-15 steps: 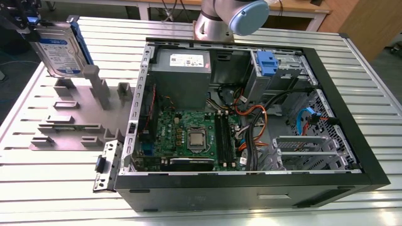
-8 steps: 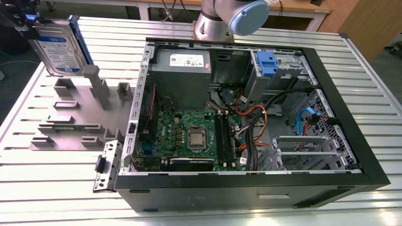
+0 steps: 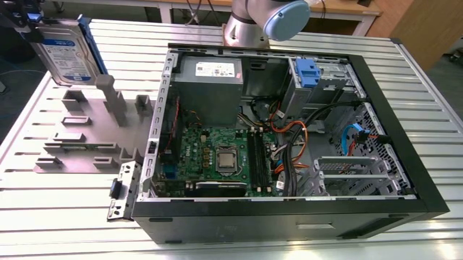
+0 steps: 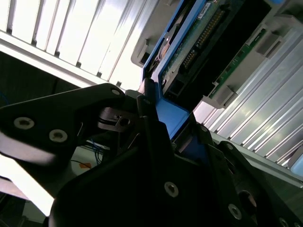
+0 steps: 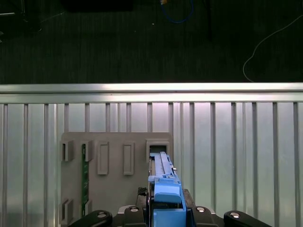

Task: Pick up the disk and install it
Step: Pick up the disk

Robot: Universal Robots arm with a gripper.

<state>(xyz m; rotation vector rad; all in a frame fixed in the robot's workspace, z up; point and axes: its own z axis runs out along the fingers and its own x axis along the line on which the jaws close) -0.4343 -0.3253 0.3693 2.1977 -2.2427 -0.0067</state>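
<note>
The disk [image 3: 66, 51], a silver drive with a white-and-blue label in a blue bracket, stands on edge at the exterior view's far left, above the grey fixture plate [image 3: 79, 141]. My gripper [image 3: 30, 19] is shut on its upper end. In the first wrist view the blue bracket [image 5: 163, 187] runs from between the fingers toward a rectangular slot [image 5: 158, 146] in the fixture; I cannot tell whether it touches. The second wrist view shows the disk's green circuit-board side [image 4: 203, 38] and the black fingers [image 4: 151, 137] clamping the blue bracket.
An open computer case [image 3: 405, 162] lies right of the fixture, with a motherboard [image 3: 217, 157], cables, and a drive bay holding a blue clip [image 3: 307, 73]. The arm's base [image 3: 253, 24] stands behind it. A green board [image 5: 84, 161] sits in the fixture. The table edge [image 5: 151, 88] borders dark floor.
</note>
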